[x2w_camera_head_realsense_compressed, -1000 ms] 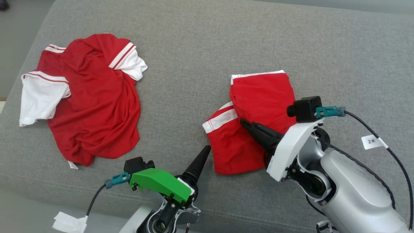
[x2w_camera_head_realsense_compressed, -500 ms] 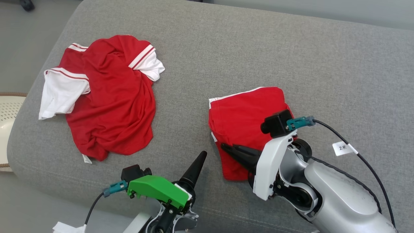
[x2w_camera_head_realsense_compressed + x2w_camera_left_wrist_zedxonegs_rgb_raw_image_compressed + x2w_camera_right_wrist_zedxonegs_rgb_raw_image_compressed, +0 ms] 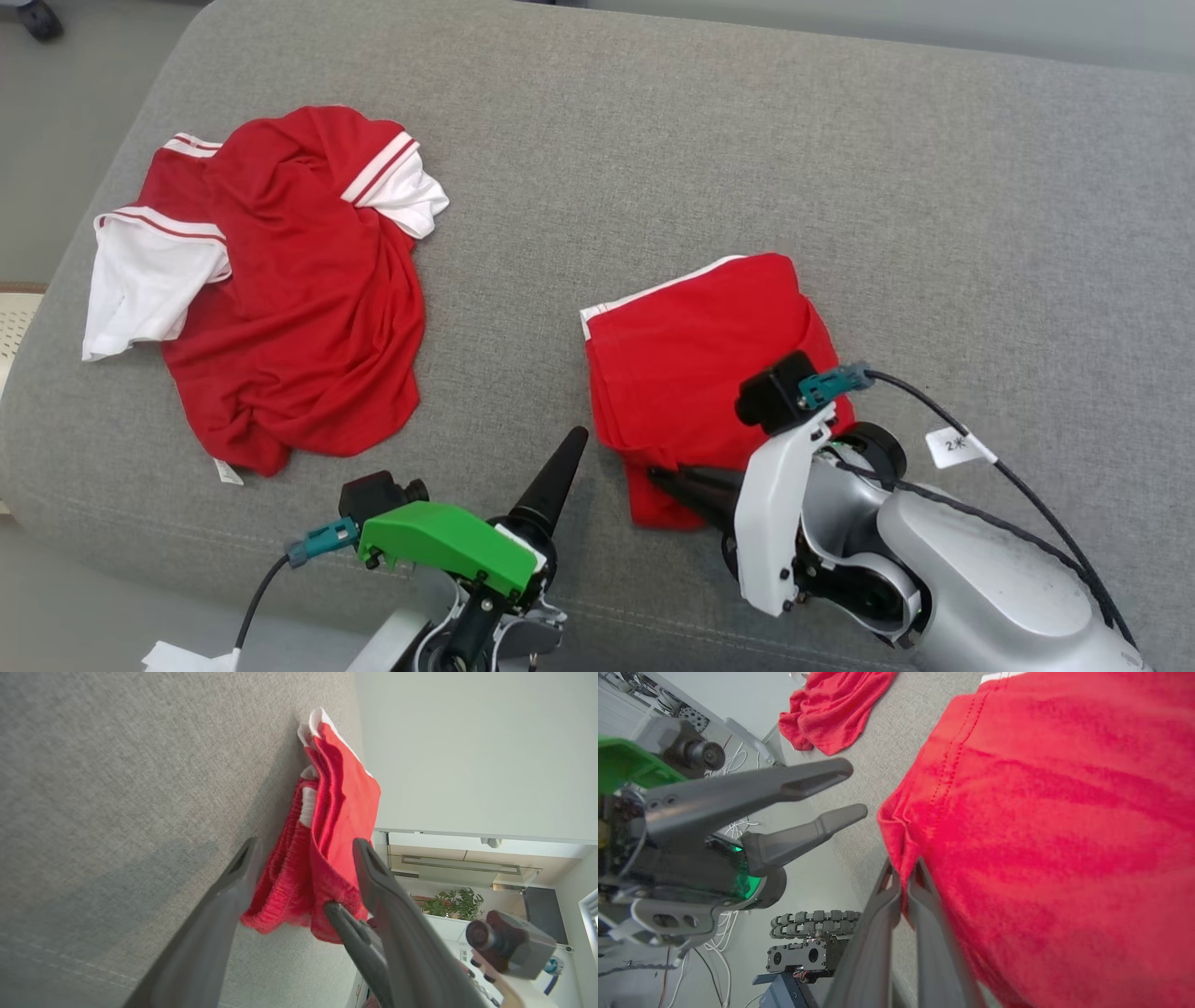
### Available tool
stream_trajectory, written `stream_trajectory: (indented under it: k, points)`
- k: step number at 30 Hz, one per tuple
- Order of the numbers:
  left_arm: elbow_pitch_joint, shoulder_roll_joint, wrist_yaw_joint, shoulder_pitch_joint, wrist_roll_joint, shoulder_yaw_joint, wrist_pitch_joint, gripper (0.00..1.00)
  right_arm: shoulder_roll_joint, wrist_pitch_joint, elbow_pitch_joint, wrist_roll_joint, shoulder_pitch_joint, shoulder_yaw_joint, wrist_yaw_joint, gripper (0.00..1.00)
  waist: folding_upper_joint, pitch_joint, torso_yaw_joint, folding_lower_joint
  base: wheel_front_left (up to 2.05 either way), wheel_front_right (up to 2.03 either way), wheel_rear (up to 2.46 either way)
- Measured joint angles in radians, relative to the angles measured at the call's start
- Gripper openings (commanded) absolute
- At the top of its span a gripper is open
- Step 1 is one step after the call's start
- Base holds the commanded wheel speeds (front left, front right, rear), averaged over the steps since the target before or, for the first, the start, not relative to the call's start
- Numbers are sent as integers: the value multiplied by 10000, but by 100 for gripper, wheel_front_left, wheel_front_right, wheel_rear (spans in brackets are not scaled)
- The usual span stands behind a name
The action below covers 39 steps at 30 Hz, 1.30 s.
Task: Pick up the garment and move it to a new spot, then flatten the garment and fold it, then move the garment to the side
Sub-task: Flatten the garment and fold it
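Nearest the robot, the left gripper [image 3: 304,845] hangs over the cushion [image 3: 653,140]. Its fingers are spread wide and hold nothing. It sits just left of the shorts [image 3: 695,364] without touching them.

Beside it, the right gripper [image 3: 658,474] is clamped on the shorts' near-left corner. The right wrist view shows a ridge of red cloth pinched between its two closed fingers.

The shorts lie on the cushion, right of centre, folded into a compact, nearly square pack. Any long axis is slight and runs from the pinched near corner away from the robot, leaning a little right. The white-trimmed edge faces away from the robot and slants, its left end nearer than its right. The cloth is bright red, smooth on top, with a stitched hem near the grip. From the left wrist, several stacked layers show edge-on, with ribbed fabric and a strip of white at the bottom of the stack.

Farther off to the left, well apart from the shorts, a shirt [image 3: 299,308] lies crumpled. It is red with white sleeves and striped cuffs.
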Motion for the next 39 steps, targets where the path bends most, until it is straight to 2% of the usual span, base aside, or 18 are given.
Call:
stream_trajectory:
  k: [1,4,5,6,7,17,26,31,36,39]
  points:
    - [-4,8,0,0,4,2,0,100,-25,105,13,-50,6,111,23,0,0,1,-13,0,0,0,0]
    - [-17,13,0,0,6,12,0,100,-136,347,56,-71,49,316,67,14,0,-3,-47,0,0,0,0]
    - [-17,17,0,0,6,17,0,100,-171,393,58,-71,68,347,77,30,0,-6,-58,0,0,0,0]
    - [-19,25,0,0,6,25,-2,100,-182,393,58,-79,92,353,77,40,0,-8,-71,0,0,0,0]
    - [-19,33,2,0,6,31,-2,100,-188,391,54,-134,96,360,77,100,0,-11,-86,0,0,0,0]
    - [-121,199,12,1,63,134,-105,100,-84,295,-619,-259,86,307,81,100,0,-33,-412,0,0,0,0]
    - [-378,500,105,-58,272,247,-180,100,-397,196,-1407,-123,146,-132,38,100,0,9,-847,0,0,0,0]
    - [-516,617,153,-439,424,337,-180,100,-556,-119,-1582,157,453,-863,-389,100,0,63,-1150,0,0,0,0]
    - [-512,573,270,-884,437,366,13,100,-855,-424,-1233,217,791,-1595,-1001,100,0,197,-1406,0,0,0,0]
    - [-278,516,353,-1279,428,309,192,100,-909,-508,-940,362,1068,-1726,-1135,100,0,357,-1484,0,0,0,0]
